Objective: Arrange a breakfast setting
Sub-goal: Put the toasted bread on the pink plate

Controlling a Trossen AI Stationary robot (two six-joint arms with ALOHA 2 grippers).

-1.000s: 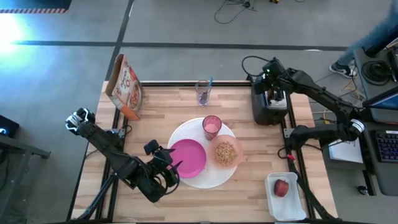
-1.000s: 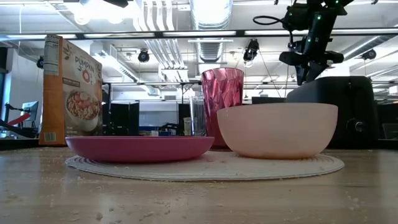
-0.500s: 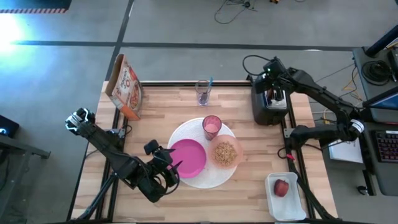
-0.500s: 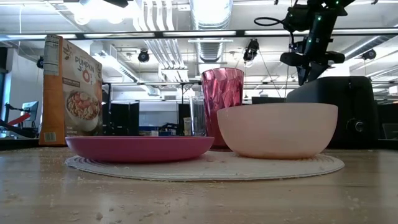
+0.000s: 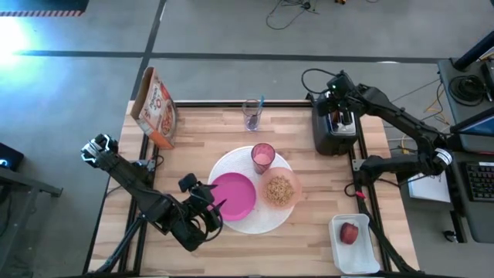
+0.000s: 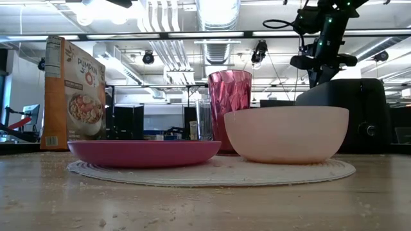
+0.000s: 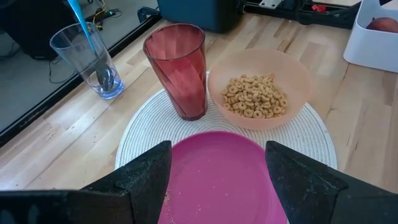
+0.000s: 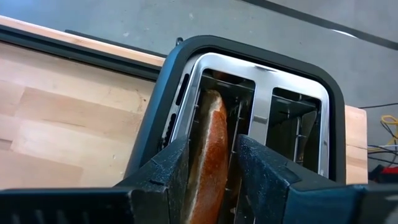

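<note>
Between my right gripper's [image 8: 211, 180] dark fingers stands a bagel [image 8: 210, 149] half, golden-brown and crusty, edge-up in one slot of a black toaster [image 5: 333, 130] with shiny metal slots at the table's [image 5: 201, 127] far right corner; my fingers are closing on both its faces. On the pale butcher-block table's middle lies a round white placemat [image 7: 146, 121] with a woven, ribbed look. On it rest a smooth magenta plate [image 7: 217, 174], a translucent peach bowl [image 7: 298, 78] holding ring-shaped brown cereal [image 7: 255, 96], and a faceted pink tumbler [image 7: 177, 68], upright. Beyond the placemat stands a clear glass [image 7: 90, 59] with a teal-handled spoon [image 7: 79, 18] in it. My left gripper [image 7: 217, 180] hangs spread wide over the magenta plate, holding nothing. A white tub [image 5: 356, 245] near the front right corner holds a red fruit [image 5: 349, 232]. An orange cereal box [image 6: 72, 93] reads "PUMPKIN".
</note>
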